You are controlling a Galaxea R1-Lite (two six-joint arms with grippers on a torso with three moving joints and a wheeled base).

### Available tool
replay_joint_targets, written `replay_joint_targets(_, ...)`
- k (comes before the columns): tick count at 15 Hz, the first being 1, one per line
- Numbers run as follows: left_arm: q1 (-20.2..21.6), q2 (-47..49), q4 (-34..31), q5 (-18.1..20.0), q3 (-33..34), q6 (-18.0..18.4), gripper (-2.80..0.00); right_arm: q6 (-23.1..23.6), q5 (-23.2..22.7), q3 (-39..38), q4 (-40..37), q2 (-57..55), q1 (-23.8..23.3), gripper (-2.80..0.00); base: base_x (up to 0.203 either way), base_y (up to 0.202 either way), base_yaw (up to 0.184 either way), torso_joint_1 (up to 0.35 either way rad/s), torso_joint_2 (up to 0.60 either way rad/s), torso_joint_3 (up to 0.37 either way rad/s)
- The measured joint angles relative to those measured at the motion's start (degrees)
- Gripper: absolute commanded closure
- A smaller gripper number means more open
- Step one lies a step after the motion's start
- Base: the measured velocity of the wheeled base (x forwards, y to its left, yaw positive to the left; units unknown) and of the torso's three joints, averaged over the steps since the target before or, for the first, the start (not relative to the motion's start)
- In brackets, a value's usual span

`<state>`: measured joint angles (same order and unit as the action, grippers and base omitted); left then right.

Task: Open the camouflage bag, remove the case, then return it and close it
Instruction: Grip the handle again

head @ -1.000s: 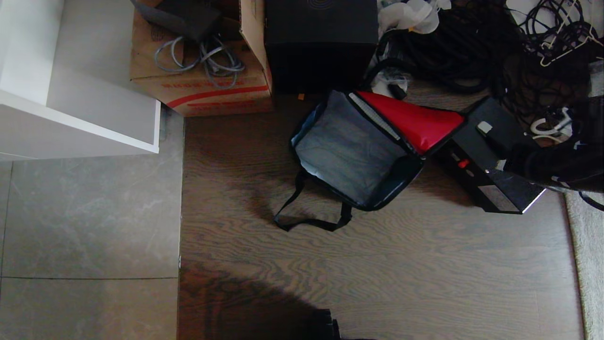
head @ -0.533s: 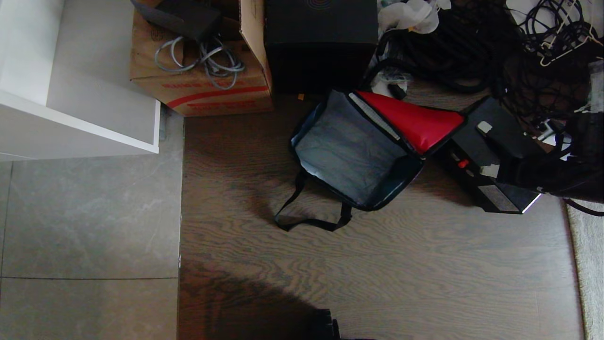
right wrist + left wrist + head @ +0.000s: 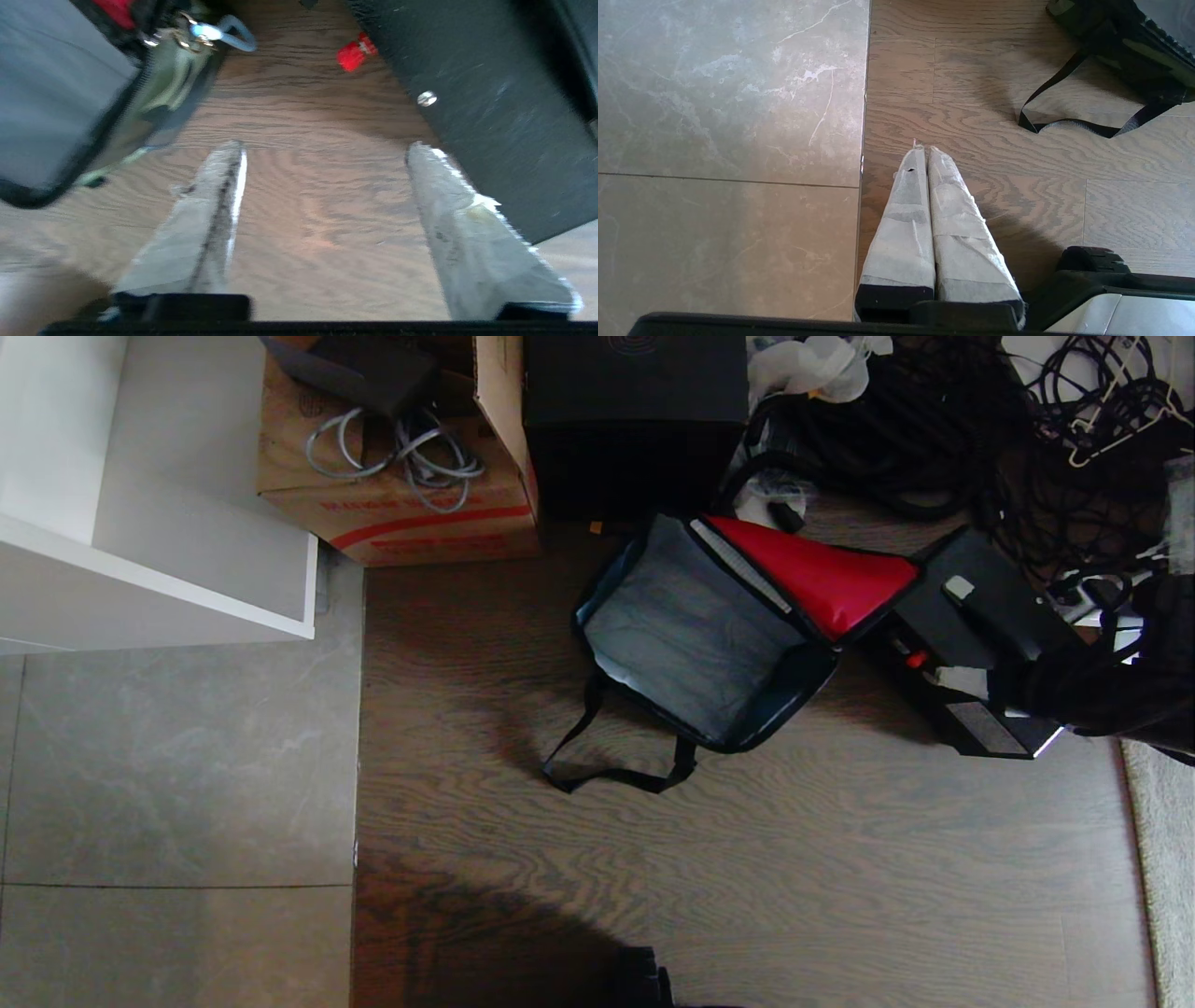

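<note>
The camouflage bag [image 3: 691,635] lies open on the wood floor, its grey lining bare and its red-lined lid [image 3: 812,579] flipped to the right. The black case [image 3: 971,611] rests on the floor just right of the bag, its red spot [image 3: 918,660] facing the bag. My right gripper [image 3: 1004,683] hovers over the case's near end. In the right wrist view this gripper [image 3: 324,147] is open over bare floor, between the bag [image 3: 56,102] with its blue zipper loop [image 3: 233,39] and the case [image 3: 490,116]. My left gripper [image 3: 923,148] is shut and parked low over the floor.
The bag's black strap [image 3: 607,775] loops onto the floor in front. Behind stand a cardboard box [image 3: 401,513] with cables and a tall black box [image 3: 635,420]. A cable tangle [image 3: 934,429] fills the back right, white furniture [image 3: 140,551] the left, a rug edge [image 3: 1162,859] the right.
My right gripper has opened from shut and let go of the case. The case has not moved, but the arm has shifted slightly.
</note>
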<state>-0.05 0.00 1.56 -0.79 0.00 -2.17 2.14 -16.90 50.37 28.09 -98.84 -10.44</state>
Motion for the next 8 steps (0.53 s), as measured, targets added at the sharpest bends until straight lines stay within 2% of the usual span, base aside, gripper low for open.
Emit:
replay_joint_targets(4, -0.05, 0.0, -0.02, 0.0, 0.0, 0.0, 0.0, 3.64, 1.76, -2.23, 6.57, -2.1, -0.23, -2.8, 0.0, 0.0, 0.0, 0.0, 0.0, 0.0)
replay_joint_targets(6, 0.02, 0.0, 0.0, 0.02, 0.0, 0.0, 0.0, 6.16, 6.08, -4.41, 6.49, -2.59, -0.17, -2.8, 0.0, 0.0, 0.0, 0.0, 0.0, 0.0)
replay_joint_targets(8, 0.02, 0.0, -0.02, 0.02, 0.0, 0.02, 0.0, 7.41, 7.01, -5.59, 6.37, -2.63, -0.03, -2.8, 0.0, 0.0, 0.0, 0.0, 0.0, 0.0)
